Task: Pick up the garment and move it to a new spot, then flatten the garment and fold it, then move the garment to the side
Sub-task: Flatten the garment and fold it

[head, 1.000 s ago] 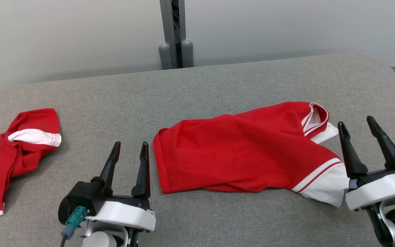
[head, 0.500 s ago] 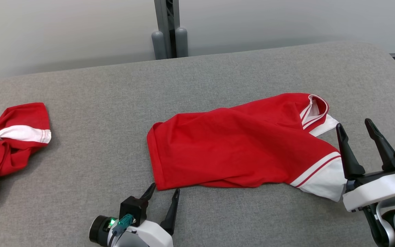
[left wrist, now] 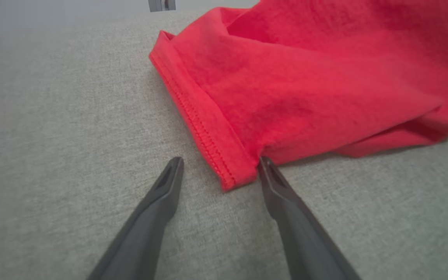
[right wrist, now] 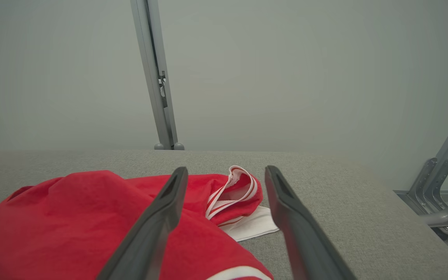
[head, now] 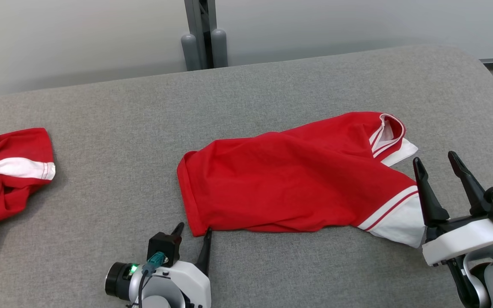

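Lining up the pickup, I see the shirt (head: 289,188) lying crumpled mid-table (head: 144,107). My left gripper (head: 194,227) brackets its 7 o'clock hem corner (left wrist: 233,177), spread wide and holding nothing, likely to pinch there. My right gripper (head: 435,158) hovers at 4 o'clock, spread and empty, beside the white sleeve (head: 400,222), placed for that end.

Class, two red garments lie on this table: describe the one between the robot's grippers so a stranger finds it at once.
On the grey padded table, look to the middle: the spread garment lies there. Unlike the bunched garment at the robot's left, its striped collar opens at the right end, and the left gripper brackets its hem corner.
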You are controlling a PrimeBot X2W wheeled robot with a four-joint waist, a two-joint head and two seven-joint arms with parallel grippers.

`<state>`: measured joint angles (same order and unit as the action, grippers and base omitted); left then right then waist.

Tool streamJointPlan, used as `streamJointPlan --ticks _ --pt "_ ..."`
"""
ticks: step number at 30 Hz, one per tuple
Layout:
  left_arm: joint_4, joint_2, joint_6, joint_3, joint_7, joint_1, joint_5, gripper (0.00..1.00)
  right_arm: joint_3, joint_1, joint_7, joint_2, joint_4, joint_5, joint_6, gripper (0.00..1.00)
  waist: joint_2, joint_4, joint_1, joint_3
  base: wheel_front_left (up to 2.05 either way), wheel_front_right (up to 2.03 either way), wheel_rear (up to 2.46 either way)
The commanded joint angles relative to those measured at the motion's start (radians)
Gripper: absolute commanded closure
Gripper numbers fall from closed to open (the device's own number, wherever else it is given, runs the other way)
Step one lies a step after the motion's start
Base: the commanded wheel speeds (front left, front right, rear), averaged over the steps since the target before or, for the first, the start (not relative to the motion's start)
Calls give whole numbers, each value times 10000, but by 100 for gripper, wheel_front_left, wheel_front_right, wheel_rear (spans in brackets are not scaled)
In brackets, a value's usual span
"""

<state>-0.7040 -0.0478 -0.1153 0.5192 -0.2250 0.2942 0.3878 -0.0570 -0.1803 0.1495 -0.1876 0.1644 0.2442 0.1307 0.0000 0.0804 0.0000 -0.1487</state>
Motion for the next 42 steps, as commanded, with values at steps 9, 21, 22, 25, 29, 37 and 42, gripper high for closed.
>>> streamJointPlan --ticks 9,21,22,25,29,37,42 --pt "231 -52 69 -278 -339 266 434 100 -12 -69 183 0 262 -85 2 0 0 -111 0 237 0 0 0" --pt "5274 -78 71 -4030 -392 -60 333 100 -31 -162 147 91 293 -252 2 0 0 -355 0 501 0 0 0" --pt "5530 -71 112 -4310 -393 134 338 100 -42 -181 144 102 296 -261 2 0 0 -341 0 507 0 0 0" --pt "6237 -58 281 -4986 -394 914 212 100 -138 -240 157 105 308 -261 2 0 0 -226 0 523 0 0 0" --pt "6923 -37 538 -5144 -385 2277 -53 100 -177 -369 208 183 358 -274 2 0 0 46 0 534 0 0 0" --pt "6185 -37 1065 -2327 97 3997 649 100 -186 -542 398 526 670 -324 2 0 0 942 0 454 0 0 0" --pt "5272 -38 657 -64 451 4057 1273 100 -291 -856 591 796 939 -233 2 0 0 1783 0 15 0 0 0"
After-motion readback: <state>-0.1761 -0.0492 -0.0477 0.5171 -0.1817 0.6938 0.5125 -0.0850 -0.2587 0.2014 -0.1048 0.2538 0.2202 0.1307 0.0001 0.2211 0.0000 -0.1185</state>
